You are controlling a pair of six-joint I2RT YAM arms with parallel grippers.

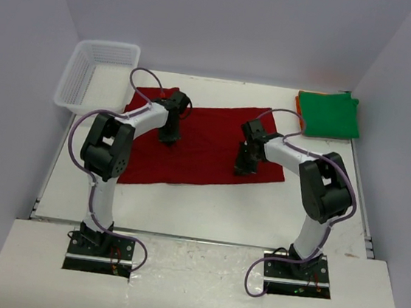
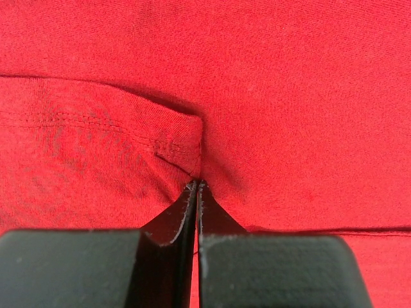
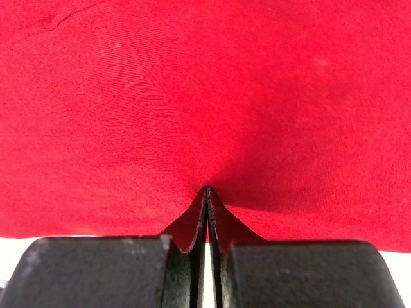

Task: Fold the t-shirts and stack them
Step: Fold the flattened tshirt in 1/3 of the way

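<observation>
A dark red t-shirt (image 1: pixel 207 143) lies spread flat across the middle of the table. My left gripper (image 1: pixel 167 138) points down onto its left part. In the left wrist view its jaws are shut, and the tips (image 2: pixel 198 184) pinch a pucker of red cloth (image 2: pixel 289 128) beside a stitched hem fold (image 2: pixel 173 144). My right gripper (image 1: pixel 242 169) is down on the shirt's right part near the front edge, its jaws shut on a small peak of red cloth (image 3: pixel 207 190). A folded bright green t-shirt (image 1: pixel 330 115) lies on an orange one (image 1: pixel 299 101) at the back right.
A white plastic mesh basket (image 1: pixel 96 74) stands at the back left corner. White walls close in the table on the left, back and right. Bare white table (image 1: pixel 206 210) shows between the shirt and the arm bases.
</observation>
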